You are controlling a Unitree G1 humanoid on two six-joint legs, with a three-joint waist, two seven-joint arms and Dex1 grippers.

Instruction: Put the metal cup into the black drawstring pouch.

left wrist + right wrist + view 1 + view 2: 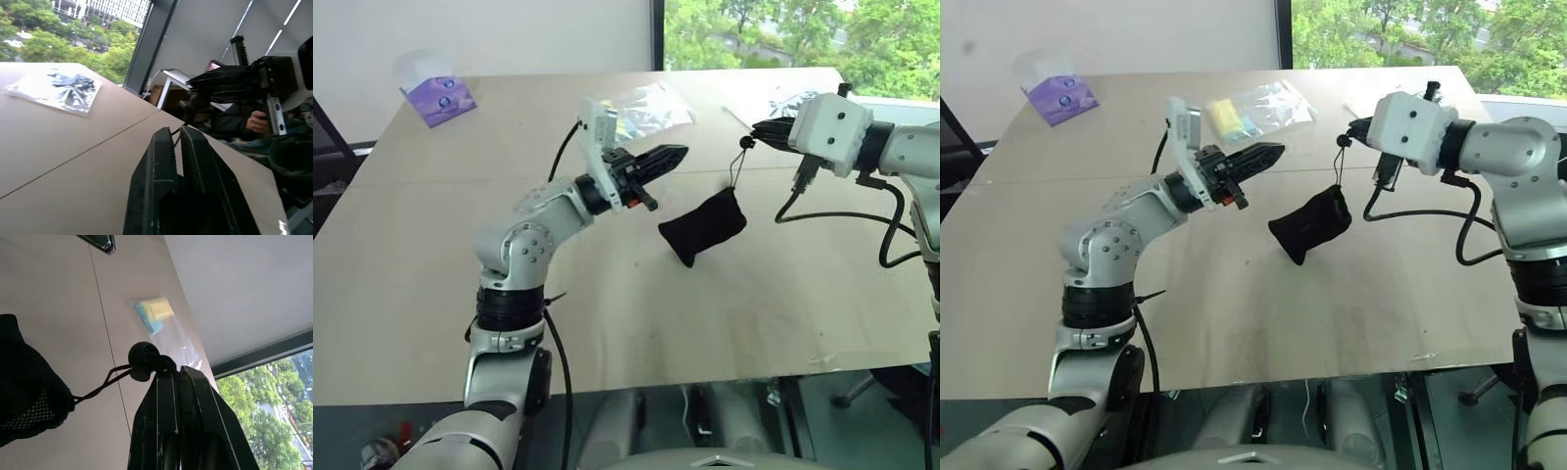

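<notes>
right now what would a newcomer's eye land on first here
First the black pouch, hanging above the middle of the wooden table by its cord, which the right gripper has pinched in its shut fingers. Next the left gripper, raised beside the pouch and holding nothing. Farther back lie a purple packet at the left corner and a clear bag.
</notes>
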